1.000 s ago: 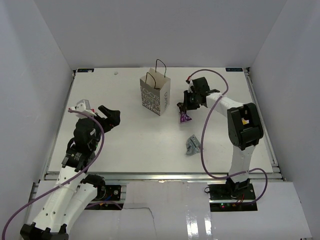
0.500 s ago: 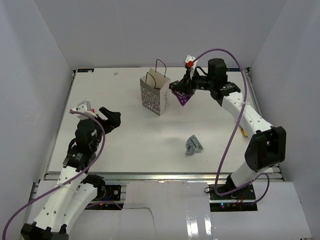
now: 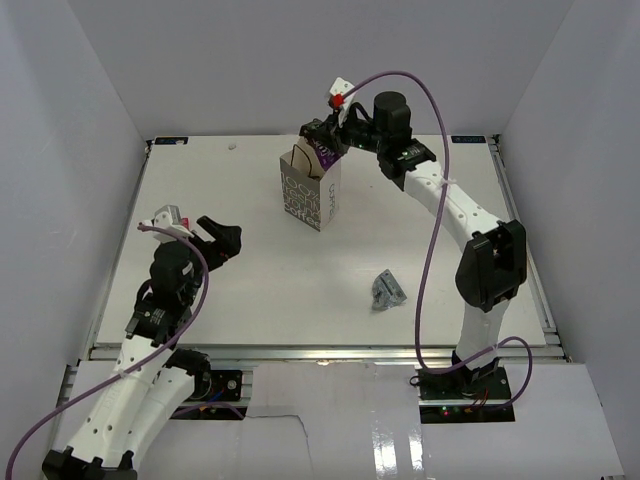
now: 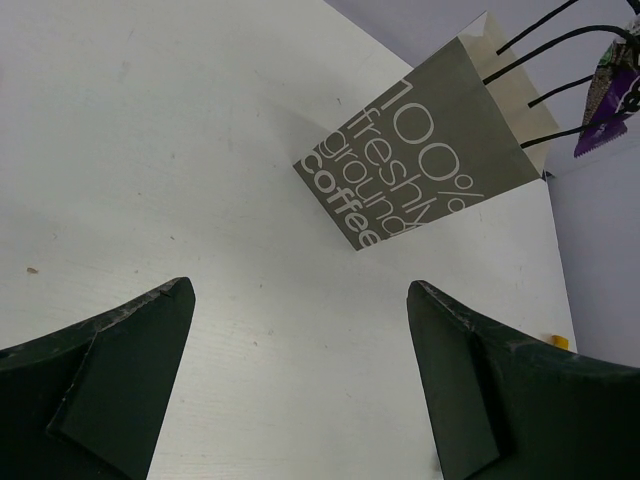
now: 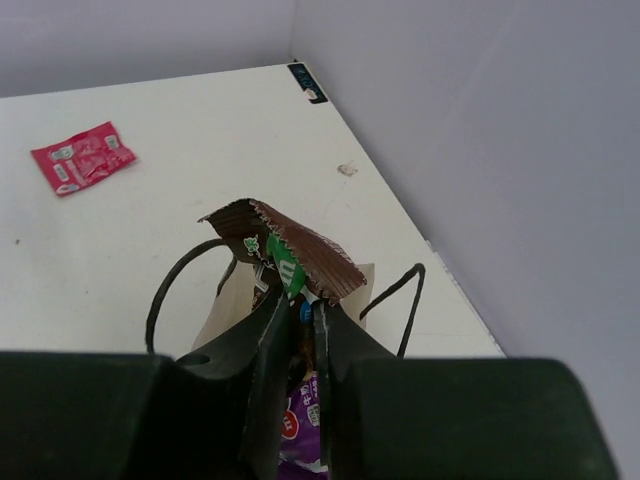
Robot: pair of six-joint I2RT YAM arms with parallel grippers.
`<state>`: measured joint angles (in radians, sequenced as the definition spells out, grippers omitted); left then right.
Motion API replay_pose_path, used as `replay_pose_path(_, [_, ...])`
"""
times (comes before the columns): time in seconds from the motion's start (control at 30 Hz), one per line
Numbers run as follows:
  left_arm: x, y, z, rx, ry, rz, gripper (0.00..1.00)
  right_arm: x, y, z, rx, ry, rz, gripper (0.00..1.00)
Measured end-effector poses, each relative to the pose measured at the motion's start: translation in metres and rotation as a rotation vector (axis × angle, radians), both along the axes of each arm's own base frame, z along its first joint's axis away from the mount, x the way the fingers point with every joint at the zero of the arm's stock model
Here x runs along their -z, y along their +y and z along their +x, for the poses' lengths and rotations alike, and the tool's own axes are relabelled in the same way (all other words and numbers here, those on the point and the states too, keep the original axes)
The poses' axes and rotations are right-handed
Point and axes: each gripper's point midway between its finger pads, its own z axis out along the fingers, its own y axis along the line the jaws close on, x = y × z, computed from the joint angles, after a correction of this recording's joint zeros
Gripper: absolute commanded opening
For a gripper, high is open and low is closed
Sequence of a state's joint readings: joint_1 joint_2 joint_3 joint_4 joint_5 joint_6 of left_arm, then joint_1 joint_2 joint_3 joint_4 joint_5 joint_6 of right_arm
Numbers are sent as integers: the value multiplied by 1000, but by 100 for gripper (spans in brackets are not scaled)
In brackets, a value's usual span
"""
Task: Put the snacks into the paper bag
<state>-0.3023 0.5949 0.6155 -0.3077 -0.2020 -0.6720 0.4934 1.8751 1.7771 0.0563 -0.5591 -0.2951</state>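
The paper bag (image 3: 306, 196) stands upright at the back middle of the table, lettered side towards the left arm, and shows in the left wrist view too (image 4: 430, 150). My right gripper (image 3: 322, 148) hovers over its open mouth, shut on a purple snack (image 3: 326, 152) with a brown crimped end (image 5: 300, 250); the packet hangs between the black handles (image 5: 170, 290). A silver-grey snack (image 3: 386, 290) lies on the table to the right of centre. A red snack (image 5: 83, 157) lies flat on the table at the left, by the left gripper. My left gripper (image 3: 215, 235) is open and holds nothing, well left of the bag.
White walls close in the table on the left, back and right. The left gripper's fingers (image 4: 120, 370) hang over bare tabletop, with the purple snack (image 4: 610, 90) visible past the bag's handles. A small yellow bit (image 4: 556, 341) lies far right.
The right arm lifted the purple snack from the table right of the bag and swung it up and left to above the bag's mouth. The left arm stayed still.
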Motion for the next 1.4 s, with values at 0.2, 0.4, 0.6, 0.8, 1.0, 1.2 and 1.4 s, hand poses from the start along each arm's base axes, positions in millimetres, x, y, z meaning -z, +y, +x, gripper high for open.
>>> replay_pose_path(0.2, [0,0,-2,-2,-2,-11,98,3,10,17,94,5,42,14])
replay_pose_path(0.4, [6,-1,1,-3,22,-3,98,0,18,24,177,-3,94,25])
replay_pose_path(0.6, [10,-1,2,-3,37,3,98,13,19,25,208,20,94,47])
replay_pose_path(0.8, [16,-2,5,5,56,27,98,16,14,28,224,28,87,53])
replay_pose_path(1.0, [31,-8,15,51,127,104,98,9,-13,24,215,79,73,71])
replay_pose_path(1.2, [48,1,35,72,246,187,98,-11,-88,1,125,106,31,83])
replay_pose_path(1.4, [87,64,68,-15,419,138,98,51,-142,-49,1,266,-82,86])
